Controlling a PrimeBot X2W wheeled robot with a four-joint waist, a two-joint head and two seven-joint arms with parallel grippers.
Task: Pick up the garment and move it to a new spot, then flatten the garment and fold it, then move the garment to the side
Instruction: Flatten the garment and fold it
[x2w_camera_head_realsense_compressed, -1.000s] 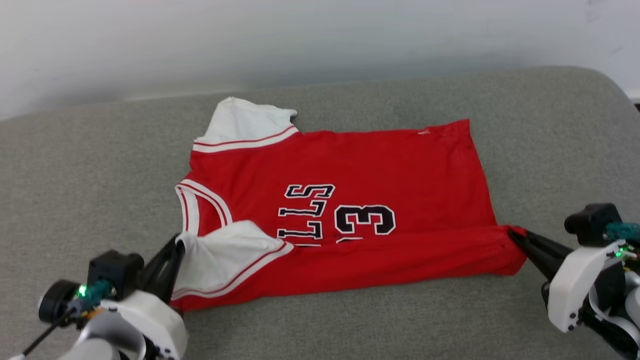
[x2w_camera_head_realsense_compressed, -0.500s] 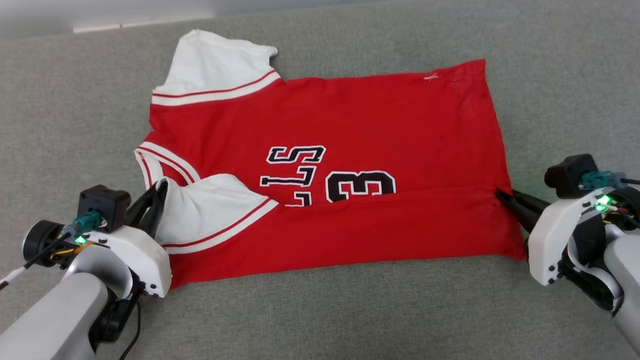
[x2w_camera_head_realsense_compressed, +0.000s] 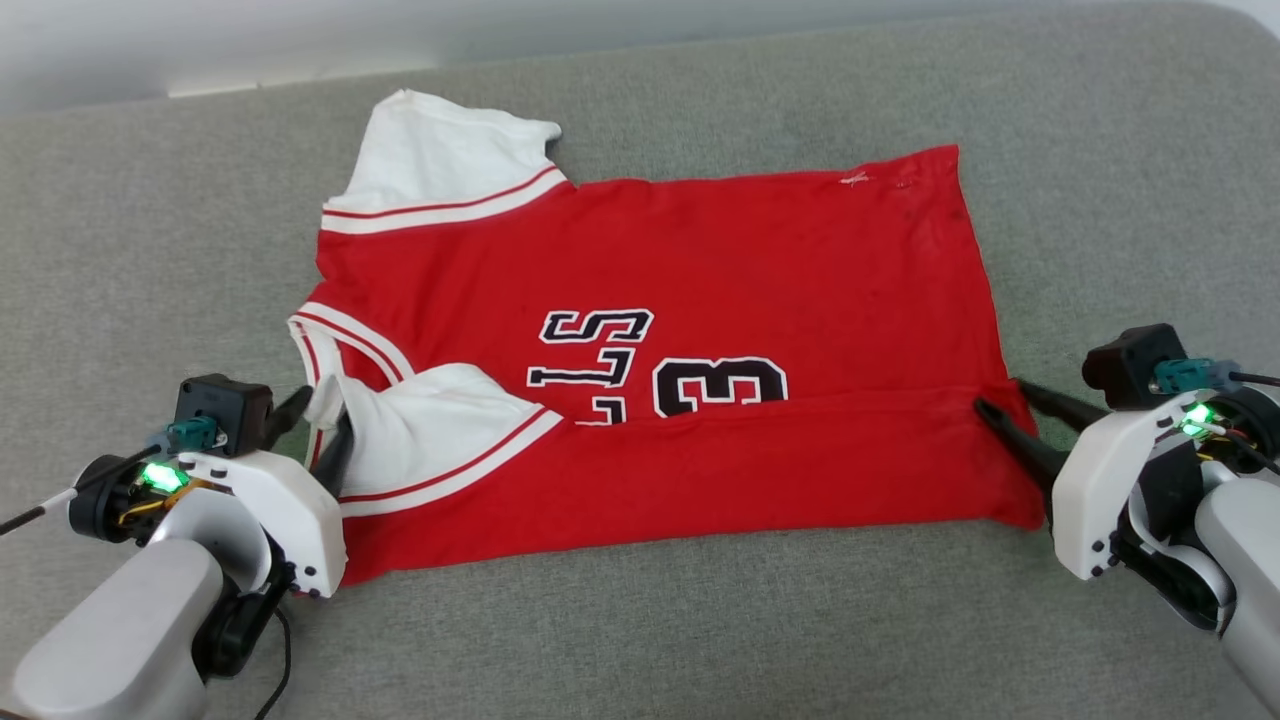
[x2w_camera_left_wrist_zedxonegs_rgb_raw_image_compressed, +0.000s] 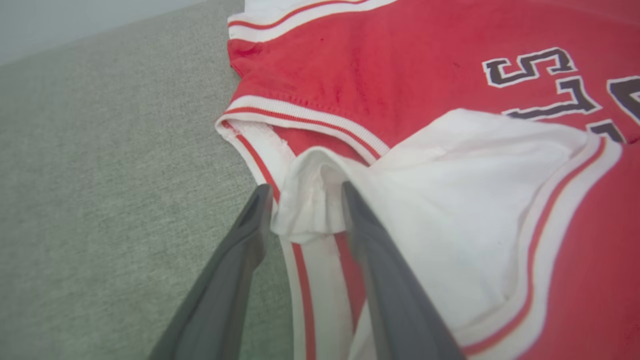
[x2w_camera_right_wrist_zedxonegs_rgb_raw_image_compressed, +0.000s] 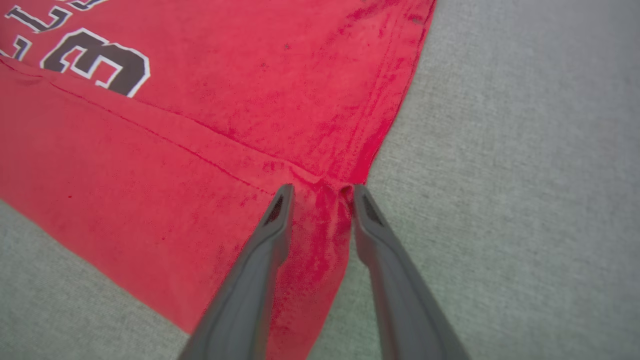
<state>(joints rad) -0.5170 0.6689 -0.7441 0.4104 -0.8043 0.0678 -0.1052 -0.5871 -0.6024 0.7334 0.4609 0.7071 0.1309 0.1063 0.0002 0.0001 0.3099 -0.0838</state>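
Observation:
The garment (x2w_camera_head_realsense_compressed: 700, 250) lies on the grey cushion with its front up and its neck to the left. Its near long edge is folded up over the lower part of the lettering, and the near white sleeve (x2w_camera_head_realsense_compressed: 440, 420) lies folded over the front. My left gripper (x2w_camera_head_realsense_compressed: 322, 415) is open at the sleeve's shoulder corner, with a loose bunch of white cloth (x2w_camera_left_wrist_zedxonegs_rgb_raw_image_compressed: 305, 210) between its spread fingers (x2w_camera_left_wrist_zedxonegs_rgb_raw_image_compressed: 250, 235). My right gripper (x2w_camera_head_realsense_compressed: 1002, 395) is open at the hem corner, and the red fold (x2w_camera_right_wrist_zedxonegs_rgb_raw_image_compressed: 325, 215) lies slack between its fingers (x2w_camera_right_wrist_zedxonegs_rgb_raw_image_compressed: 272, 225).
The grey cushion (x2w_camera_head_realsense_compressed: 640, 620) runs wide on all sides of the garment. A pale wall (x2w_camera_head_realsense_compressed: 200, 40) stands behind its far edge.
Both grippers were shut on the cloth and have now opened, letting the sleeve corner and the hem corner go slack. The head camera has also shifted.

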